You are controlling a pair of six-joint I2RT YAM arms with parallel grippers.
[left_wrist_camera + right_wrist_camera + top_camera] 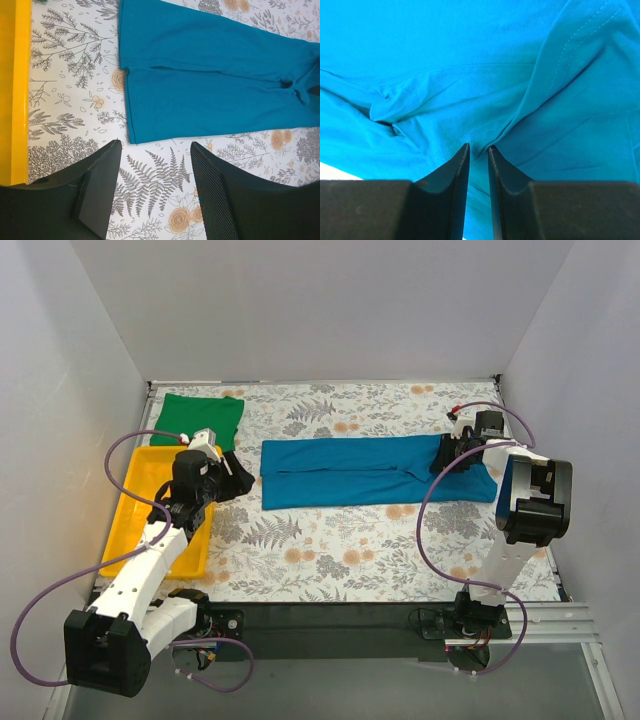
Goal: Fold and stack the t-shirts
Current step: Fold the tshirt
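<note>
Working the rig remotely, I see the teal-blue short-sleeved cloth t-shirt [360,472] lying folded into a long band across the middle of the flower-printed table [330,540], its hem end toward the left arm. At its right end my right gripper [447,455] is down on the fabric. In the right wrist view its two black fingers [455,190] stand nearly together, not yet pinching the raised ridge of the blue cloth [470,60] that runs up between their tips, with creases fanning out around it.

My left gripper [238,480] hangs above the bare table, just off the shirt's left end and touching no cloth. Its jaws are spread wide, and the left wrist view shows floral print between them and the shirt's hem corner [210,85] just ahead.

The bright green cloth t-shirt [200,418] sits folded flat in the far left corner, apart from the teal one. The yellow plastic tray [140,480] lies along the left edge, beneath the left arm, and its rim [12,90] shows at the left of that wrist view.
</note>
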